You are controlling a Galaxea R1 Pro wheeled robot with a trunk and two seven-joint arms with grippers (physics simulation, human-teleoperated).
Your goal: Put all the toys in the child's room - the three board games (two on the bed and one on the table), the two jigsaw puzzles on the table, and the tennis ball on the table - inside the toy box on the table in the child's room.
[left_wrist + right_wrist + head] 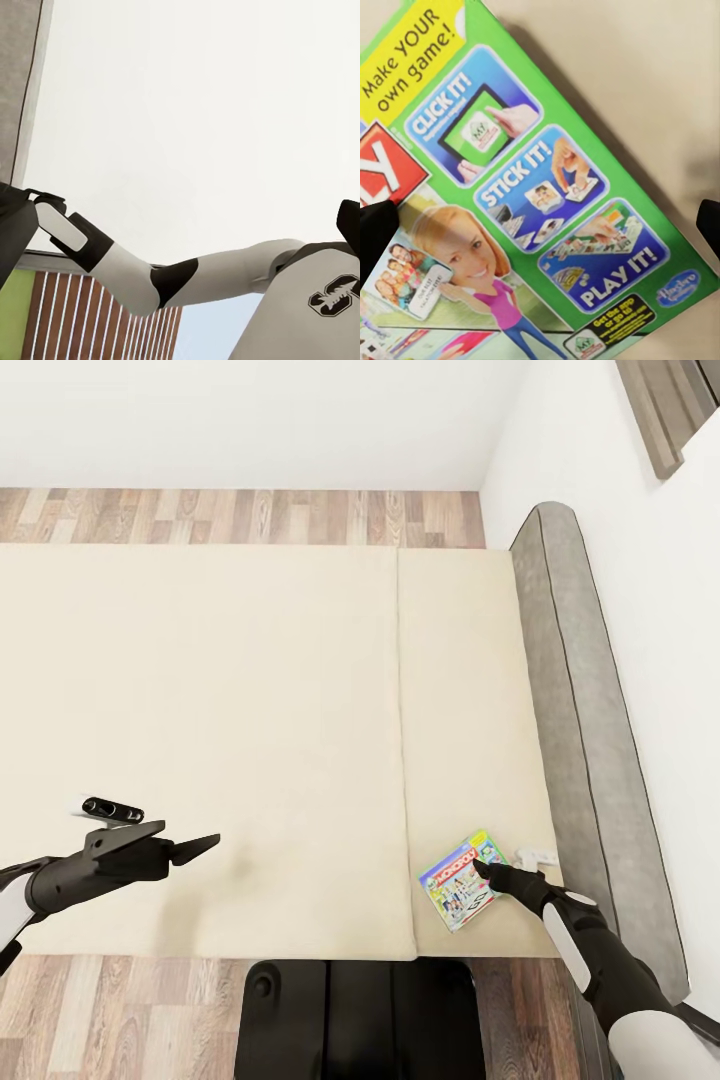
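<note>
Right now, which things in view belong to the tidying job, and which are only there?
Job:
Monopoly box, lying on the bed
right gripper, over the box
left gripper, over bare mattress

Only there:
grey headboard
wooden floor

The right claw [480,868] covers part of the Monopoly box [455,885]; in the right wrist view, the box [532,195] runs past the edges.

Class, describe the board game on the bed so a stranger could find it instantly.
Start at the wide cream bed and follow its seam toward the grey headboard side. Near the front edge lies the Monopoly box, under the right gripper. It is the one colourful thing on the mattress, green-bordered with printed lettering.
</note>
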